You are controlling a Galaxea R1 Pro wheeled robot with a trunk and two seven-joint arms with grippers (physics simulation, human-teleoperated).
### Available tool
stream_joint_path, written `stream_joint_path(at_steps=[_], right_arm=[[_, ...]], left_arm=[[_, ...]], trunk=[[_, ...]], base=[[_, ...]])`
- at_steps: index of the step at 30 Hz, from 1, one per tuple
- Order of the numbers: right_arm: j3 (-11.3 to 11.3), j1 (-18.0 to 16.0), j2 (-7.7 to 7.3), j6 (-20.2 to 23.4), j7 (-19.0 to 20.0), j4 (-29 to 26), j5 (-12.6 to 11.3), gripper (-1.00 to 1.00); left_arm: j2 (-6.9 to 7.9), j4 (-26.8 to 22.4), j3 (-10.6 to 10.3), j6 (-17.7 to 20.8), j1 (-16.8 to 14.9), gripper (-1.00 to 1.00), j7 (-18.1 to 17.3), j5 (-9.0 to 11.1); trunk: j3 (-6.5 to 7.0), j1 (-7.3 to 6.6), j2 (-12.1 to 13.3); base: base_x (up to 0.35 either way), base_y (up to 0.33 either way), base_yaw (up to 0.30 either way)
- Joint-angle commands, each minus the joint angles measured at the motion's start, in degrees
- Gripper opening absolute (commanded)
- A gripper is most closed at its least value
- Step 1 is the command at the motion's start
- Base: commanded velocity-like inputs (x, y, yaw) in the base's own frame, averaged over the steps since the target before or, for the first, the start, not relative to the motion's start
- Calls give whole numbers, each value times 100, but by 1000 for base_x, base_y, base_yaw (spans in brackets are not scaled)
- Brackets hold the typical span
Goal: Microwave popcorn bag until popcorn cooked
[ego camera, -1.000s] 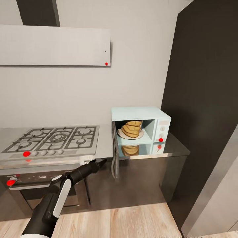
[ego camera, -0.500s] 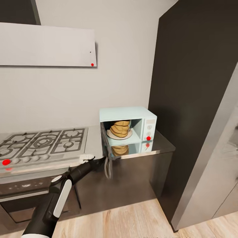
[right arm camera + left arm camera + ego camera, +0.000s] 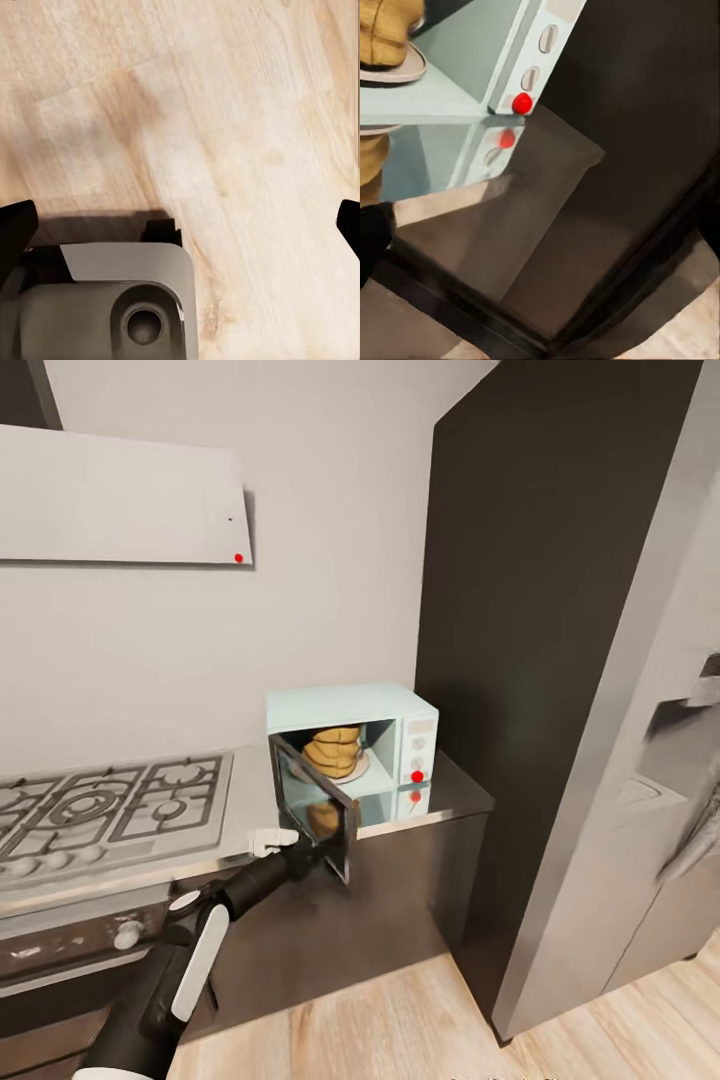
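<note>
Popcorn bag [image 3: 334, 751] on plate inside microwave [image 3: 345, 705] on counter [image 3: 455, 790]. Left end effector [image 3: 305, 857] at door's [image 3: 312, 805] 7 o'clock; grip state unclear. Right end effector [image 3: 180, 225] spread apart over floor [image 3: 225, 112].

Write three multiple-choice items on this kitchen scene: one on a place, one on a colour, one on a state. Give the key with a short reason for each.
1. Where is the popcorn bag?
A. on the gas hob
B. inside the microwave
C. on the floor

2. What colour is the microwave's casing?
A. pale blue
B. black
C. red

3. How does the microwave door stand?
A. fully shut
B. taken off
C. partly open

Key: B, the head view shows the tan sack on the plate inside the cavity; A, its top and sides are pale blue; C, the dark glass door angles out from the front, with the left claw at its outer edge.
</note>
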Motion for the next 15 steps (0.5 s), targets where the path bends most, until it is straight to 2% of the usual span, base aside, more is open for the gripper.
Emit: stream_joint_path(at_steps=[1, 10, 15], right_arm=[[-35, -9, -1, -34, 24, 18, 3, 100], [-35, -9, 7, -34, 24, 16, 3, 100], [-35, -9, -3, -34, 24, 19, 3, 100]], left_arm=[[-23, -4, -10, 58, -3, 100, -4, 58], [-51, 10, -14, 40, -7, 100, 8, 35], [-51, 13, -13, 33, -4, 100, 347, 51]], trunk=[[-4, 1, -5], [30, 1, -5], [51, 1, -5]], base=[[0, 0, -206], [0, 0, -216], [0, 0, -218]])
